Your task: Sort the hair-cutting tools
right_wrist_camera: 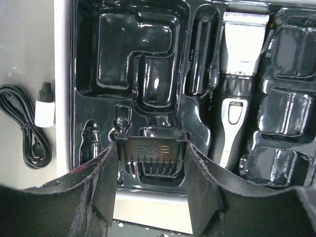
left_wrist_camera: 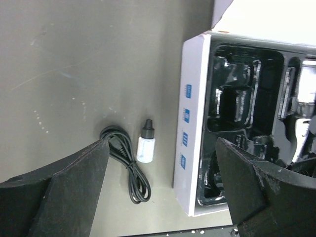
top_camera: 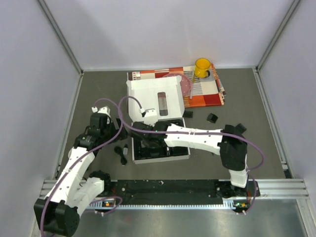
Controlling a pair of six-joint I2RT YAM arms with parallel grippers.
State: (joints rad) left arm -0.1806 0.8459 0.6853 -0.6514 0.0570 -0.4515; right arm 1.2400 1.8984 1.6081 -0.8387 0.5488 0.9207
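Note:
My right gripper [right_wrist_camera: 150, 163] is shut on a black guard comb [right_wrist_camera: 152, 148], held low over the near part of the black moulded tray [right_wrist_camera: 128, 54]. The black-and-silver clipper [right_wrist_camera: 238, 84] lies in a tray slot to the comb's right. In the top view the right gripper [top_camera: 148, 140] is over the box. My left gripper [left_wrist_camera: 162, 158] is open and empty above the table, left of the white box [left_wrist_camera: 192, 123]. A coiled black cord [left_wrist_camera: 126, 165] and a small white bottle with a black cap [left_wrist_camera: 146, 143] lie beneath it. Loose guard combs [top_camera: 212, 117] lie right of the box.
The box lid [top_camera: 158, 96] stands open behind the tray. A yellow cup [top_camera: 202, 67] sits on an orange patterned cloth [top_camera: 210, 91] at the back right. The cord [top_camera: 120, 153] lies just left of the box. Grey walls close in the table.

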